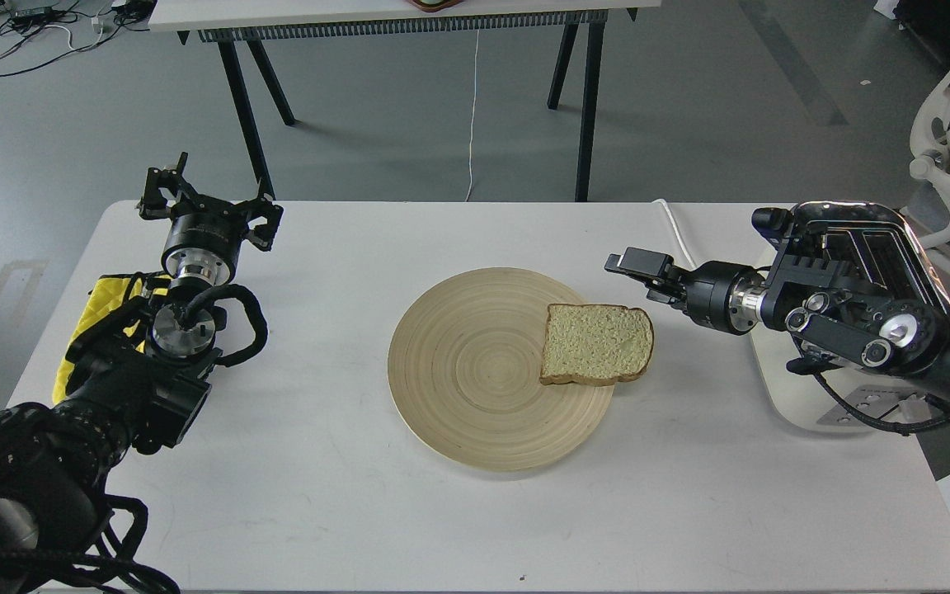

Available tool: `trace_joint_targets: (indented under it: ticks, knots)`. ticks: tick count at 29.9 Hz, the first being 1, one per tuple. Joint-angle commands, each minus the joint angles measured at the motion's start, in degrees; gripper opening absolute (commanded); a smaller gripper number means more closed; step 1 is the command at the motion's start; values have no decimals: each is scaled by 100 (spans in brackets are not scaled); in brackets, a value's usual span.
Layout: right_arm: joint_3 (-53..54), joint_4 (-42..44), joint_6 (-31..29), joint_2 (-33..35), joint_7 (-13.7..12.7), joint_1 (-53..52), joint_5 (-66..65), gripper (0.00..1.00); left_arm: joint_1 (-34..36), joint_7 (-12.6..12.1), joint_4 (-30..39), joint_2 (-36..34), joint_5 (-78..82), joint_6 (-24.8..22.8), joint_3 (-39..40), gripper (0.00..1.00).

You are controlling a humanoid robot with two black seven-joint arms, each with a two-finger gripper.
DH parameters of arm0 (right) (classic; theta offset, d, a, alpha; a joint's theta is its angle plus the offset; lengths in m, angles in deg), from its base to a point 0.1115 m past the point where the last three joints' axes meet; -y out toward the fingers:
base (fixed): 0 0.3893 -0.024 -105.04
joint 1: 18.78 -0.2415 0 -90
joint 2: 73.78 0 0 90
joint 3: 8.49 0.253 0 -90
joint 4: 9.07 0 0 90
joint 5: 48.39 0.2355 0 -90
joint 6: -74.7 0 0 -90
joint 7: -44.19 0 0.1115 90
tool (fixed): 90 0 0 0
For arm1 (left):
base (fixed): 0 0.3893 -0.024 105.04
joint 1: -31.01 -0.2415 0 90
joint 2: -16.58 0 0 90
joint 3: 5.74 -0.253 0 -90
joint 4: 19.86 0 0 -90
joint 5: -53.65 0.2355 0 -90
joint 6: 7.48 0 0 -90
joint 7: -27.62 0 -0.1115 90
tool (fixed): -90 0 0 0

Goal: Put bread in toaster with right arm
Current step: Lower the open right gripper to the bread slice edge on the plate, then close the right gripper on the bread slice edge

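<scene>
Head view: bread (597, 343) lies on the wooden plate's (475, 371) three o'clock edge. Right gripper (638, 266) hovers at the slice's one o'clock, fingers open. Toaster (871, 239) sits far right. Left gripper (209, 202) spread open.

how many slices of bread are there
1. The single bread slice lies on the right edge of the round wooden plate, overhanging its rim slightly. The toaster is partly hidden by the right arm, so its slots can't be fully checked.

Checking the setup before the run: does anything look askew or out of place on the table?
The bread sits off-centre, overhanging the right rim of the wooden plate. A yellow cloth is bunched under the left arm. Nothing looks spilled or damaged.
</scene>
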Motion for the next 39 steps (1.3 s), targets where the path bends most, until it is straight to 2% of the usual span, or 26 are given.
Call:
trace_joint_targets:
  ticks: [1,13,17,26,30,34,36,39]
  knots:
    - [-29,-40,-9,0,-26,48,-5,99,0,2,-8,0,0,0,0,100]
    - [-47,-92,-80,-26,-70,153,-5,99,0,-7,-8,0,0,0,0,100]
    - [-38,-294,-80,-35,-184,153,-5,99,0,2,0,0,0,0,0,100]
    - [-20,-584,-80,-9,-211,180,-5,97,0,2,-8,0,0,0,0,100]
    - [-29,-611,-62,17,-211,180,-5,88,0,2,-8,0,0,0,0,100]
    - [-46,-663,-62,114,-202,188,-13,68,0,2,-8,0,0,0,0,100]
    - [-73,-742,-54,184,-202,188,-22,61,0,2,-8,0,0,0,0,100]
    - [-64,-840,16,307,-193,223,-31,38,0,-7,-8,0,0,0,0,100]
